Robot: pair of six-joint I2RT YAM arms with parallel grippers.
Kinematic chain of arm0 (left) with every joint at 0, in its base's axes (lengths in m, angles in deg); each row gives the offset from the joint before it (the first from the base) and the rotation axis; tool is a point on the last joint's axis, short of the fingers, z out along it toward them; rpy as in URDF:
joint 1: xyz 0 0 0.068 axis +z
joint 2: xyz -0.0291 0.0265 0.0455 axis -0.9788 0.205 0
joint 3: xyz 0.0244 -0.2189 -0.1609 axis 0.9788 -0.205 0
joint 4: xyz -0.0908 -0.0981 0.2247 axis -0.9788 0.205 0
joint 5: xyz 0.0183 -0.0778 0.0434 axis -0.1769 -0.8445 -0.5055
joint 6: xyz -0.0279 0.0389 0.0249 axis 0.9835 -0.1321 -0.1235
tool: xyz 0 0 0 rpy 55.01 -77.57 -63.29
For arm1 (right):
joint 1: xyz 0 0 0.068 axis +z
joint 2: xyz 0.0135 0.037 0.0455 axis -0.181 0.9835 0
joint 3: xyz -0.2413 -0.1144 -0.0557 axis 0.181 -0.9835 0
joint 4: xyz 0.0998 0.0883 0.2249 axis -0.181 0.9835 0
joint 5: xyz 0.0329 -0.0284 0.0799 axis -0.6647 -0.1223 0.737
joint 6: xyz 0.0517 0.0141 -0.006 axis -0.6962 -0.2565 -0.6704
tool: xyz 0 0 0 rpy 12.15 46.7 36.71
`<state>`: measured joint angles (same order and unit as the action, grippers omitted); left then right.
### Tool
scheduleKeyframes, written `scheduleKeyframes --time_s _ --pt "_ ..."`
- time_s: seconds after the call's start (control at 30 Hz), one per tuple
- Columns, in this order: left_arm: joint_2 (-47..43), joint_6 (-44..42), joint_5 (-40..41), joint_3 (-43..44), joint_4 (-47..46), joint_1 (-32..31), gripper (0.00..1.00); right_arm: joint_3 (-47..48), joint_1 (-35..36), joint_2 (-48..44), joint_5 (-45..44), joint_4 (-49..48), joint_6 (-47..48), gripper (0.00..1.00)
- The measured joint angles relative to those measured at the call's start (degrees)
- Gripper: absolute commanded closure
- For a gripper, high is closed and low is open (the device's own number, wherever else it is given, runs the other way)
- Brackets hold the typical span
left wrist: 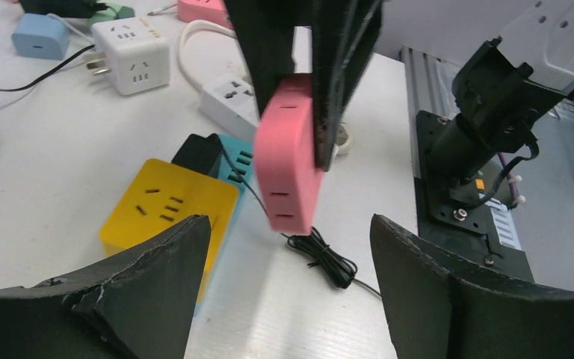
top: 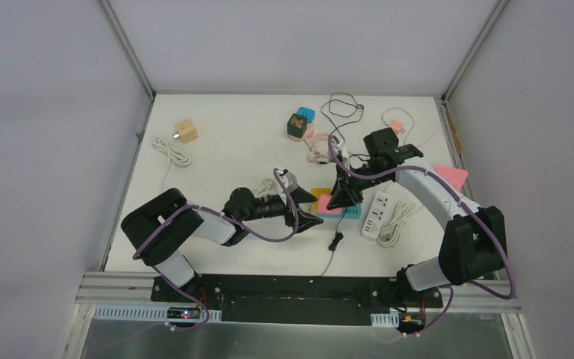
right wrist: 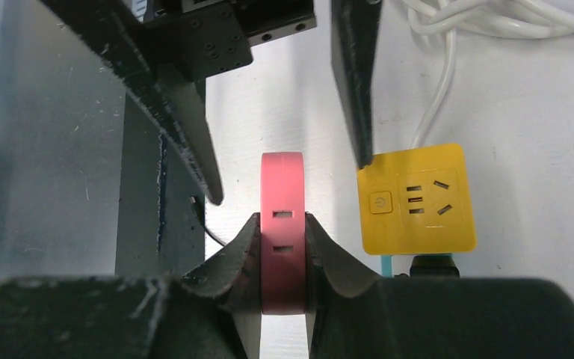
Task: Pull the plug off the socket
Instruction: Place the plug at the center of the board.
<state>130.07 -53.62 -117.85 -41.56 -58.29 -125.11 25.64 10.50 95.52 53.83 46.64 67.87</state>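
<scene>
My right gripper (right wrist: 282, 223) is shut on a pink socket block (right wrist: 282, 187) and holds it upright above the table; it also shows in the left wrist view (left wrist: 288, 161) and the top view (top: 327, 209). My left gripper (left wrist: 288, 233) is open and empty, its jaws spread just left of the pink block, not touching it. A yellow socket (left wrist: 168, 206) lies flat on the table beside it. To its right a black plug (left wrist: 200, 153) sits in a teal socket (left wrist: 237, 169). Its thin black cable (left wrist: 329, 262) lies bundled on the table.
A white power strip (top: 376, 215) lies right of the sockets with its white cord (top: 397, 224). A white cube socket (left wrist: 131, 54) and blue adapter (left wrist: 39, 36) lie farther back. A wooden cube (top: 186, 131) and white cable (top: 170, 151) lie at the far left.
</scene>
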Motion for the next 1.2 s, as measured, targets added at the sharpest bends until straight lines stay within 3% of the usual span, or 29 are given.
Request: scheduleKeyframes --time_s 0.23,0.53,0.6,0.73,0.87,0.97,1.2 --pt "0.42 -0.26 0.00 0.04 -1.46 -2.56 0.43 0.00 1.57 0.02 -2.01 -1.84 -0.50 1.00" --pt "1.09 0.72 1.03 0.04 -1.70 -2.10 1.00 -0.13 2.23 0.09 -2.23 -1.53 -0.15 0.92" --pt "1.14 1.81 1.07 0.04 -1.66 -2.08 1.00 -0.13 2.23 0.09 -2.32 -1.51 0.76 0.85" --pt "1.16 2.60 1.11 0.04 -1.70 -2.10 1.00 -0.22 2.23 0.09 -2.27 -1.40 0.83 0.49" --pt "1.16 2.60 -0.09 0.11 -1.79 -2.25 1.00 -0.33 2.23 0.09 -2.29 -2.32 -0.59 0.26" --pt "1.16 2.64 -0.15 0.02 -1.79 -2.25 1.00 -0.35 2.10 0.09 -2.32 -3.02 -1.64 0.19" --pt "-0.61 4.17 -0.02 -2.80 1.55 -1.20 1.00 -0.35 -1.05 -0.35 -2.27 -3.17 -2.19 0.18"
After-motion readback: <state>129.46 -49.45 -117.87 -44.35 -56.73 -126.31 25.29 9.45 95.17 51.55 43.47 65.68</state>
